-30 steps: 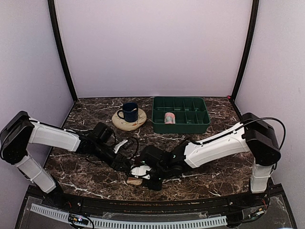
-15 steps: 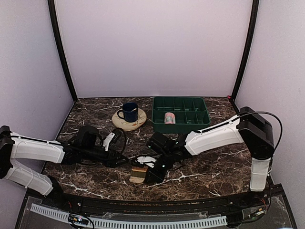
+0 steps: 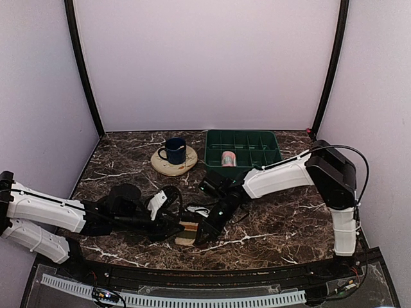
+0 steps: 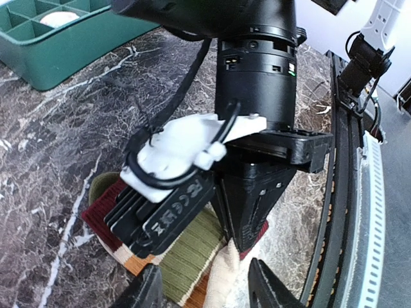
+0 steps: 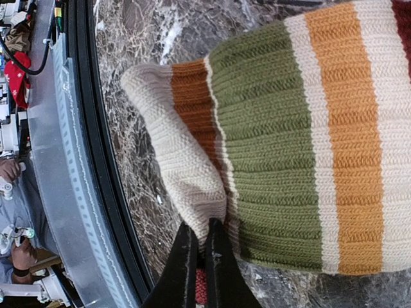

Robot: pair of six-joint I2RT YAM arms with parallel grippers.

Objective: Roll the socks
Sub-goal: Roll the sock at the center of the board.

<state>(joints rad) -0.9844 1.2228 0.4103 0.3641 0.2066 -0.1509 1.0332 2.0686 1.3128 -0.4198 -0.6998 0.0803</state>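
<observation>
The marble table is carrying everything, and the green tray is sitting at its far side, right of centre. The right arm is stretching from beyond the tray's right end, across its front and down toward the near edge. The left arm is lying low, well to the tray's left and nearer the camera, and its base is being cut off by the frame. Just left of the tray, a tan coaster is bearing a dark blue mug. The pink sock is sitting rolled in one of the tray's front compartments, left of middle (too small there to show its patches). The striped sock is lying bunched on the marble well in front of the tray, close to the near edge, and both wrists are hiding most of it from above. The right gripper is keeping its jaws pressed together, tips digging in where the cream cuff is folding against the green band. Whether any fabric is being nipped between them cannot be made out, though a bit of maroon is showing beneath. The left gripper is standing roughly half open, its fingertips being clipped by the picture's lower edge. They are flanking the sock's cream end, and contact there cannot be told.
</observation>
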